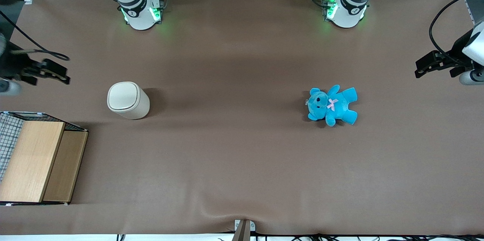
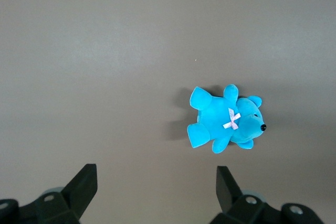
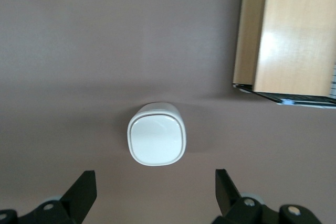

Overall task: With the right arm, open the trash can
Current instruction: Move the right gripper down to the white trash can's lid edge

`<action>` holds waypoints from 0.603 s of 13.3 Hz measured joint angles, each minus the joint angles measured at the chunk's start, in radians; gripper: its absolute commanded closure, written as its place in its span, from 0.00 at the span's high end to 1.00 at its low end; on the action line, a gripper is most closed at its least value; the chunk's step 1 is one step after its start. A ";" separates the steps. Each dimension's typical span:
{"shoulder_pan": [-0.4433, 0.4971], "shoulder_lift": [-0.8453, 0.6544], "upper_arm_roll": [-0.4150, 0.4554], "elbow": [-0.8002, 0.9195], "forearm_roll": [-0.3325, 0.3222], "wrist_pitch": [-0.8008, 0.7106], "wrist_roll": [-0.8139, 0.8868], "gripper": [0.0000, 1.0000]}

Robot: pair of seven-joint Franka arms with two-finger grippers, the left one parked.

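Trash can (image 1: 127,100) upright on the brown tabletop (image 1: 234,157), lid (image 3: 157,140) shut flat. Toward the working arm's end, farther from the front camera than the wooden box (image 1: 36,161) and well apart from it. Gripper (image 1: 47,71) up in the air at the tabletop's edge, near the can but clear of it, fingers (image 3: 84,195) spread wide, holding nothing. Blue teddy bear (image 1: 332,104) lying toward the parked arm's end, well apart from the can.
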 measured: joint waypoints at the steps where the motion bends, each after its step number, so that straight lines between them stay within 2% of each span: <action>1: 0.019 0.010 0.001 0.000 0.000 -0.011 0.002 1.00; 2: 0.038 0.019 0.002 -0.001 0.000 -0.019 0.002 0.97; 3: 0.054 0.031 0.003 -0.004 0.001 -0.022 0.002 0.73; 4: 0.064 0.043 0.004 -0.009 0.001 -0.022 0.004 0.59; 6: 0.067 0.060 0.003 -0.029 0.004 -0.022 0.004 0.24; 8: 0.067 0.058 0.003 -0.071 0.015 -0.020 0.004 0.07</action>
